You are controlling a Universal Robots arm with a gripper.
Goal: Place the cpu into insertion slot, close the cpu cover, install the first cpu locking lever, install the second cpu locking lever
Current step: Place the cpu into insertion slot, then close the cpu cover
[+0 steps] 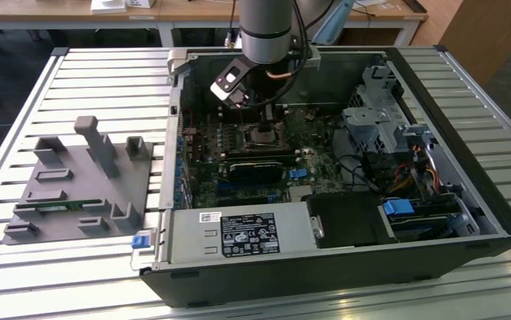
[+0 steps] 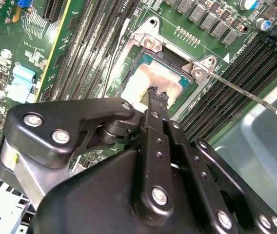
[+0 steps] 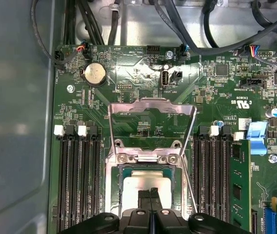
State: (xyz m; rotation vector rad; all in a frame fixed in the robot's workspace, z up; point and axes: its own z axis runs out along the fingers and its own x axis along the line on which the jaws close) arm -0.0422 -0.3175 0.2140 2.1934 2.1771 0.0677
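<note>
The slatted tabletop (image 1: 87,80) carries an open computer case (image 1: 327,273). In the exterior view a grey fixture (image 1: 77,180) lies at nine o'clock from the case. Inside the case is the green motherboard (image 1: 237,190), and the arm (image 1: 269,27) reaches down onto it at about eleven o'clock from the case's middle.

I judge the first step done. In the first wrist view the cpu (image 3: 141,183) lies flat inside the insertion slot (image 3: 113,187). The cpu cover (image 3: 152,105) is not closed. Its silvery frame is swung back off the slot and rests over the board beside it. Neither lever looks latched, and in the second wrist view one locking lever (image 2: 241,90) juts free as a thin rod. That leaves the cover and both levers to do.

The gripper (image 2: 158,95) has its fingers pressed together with nothing between them. Its tip appears to touch the pale top of the cpu.
</note>
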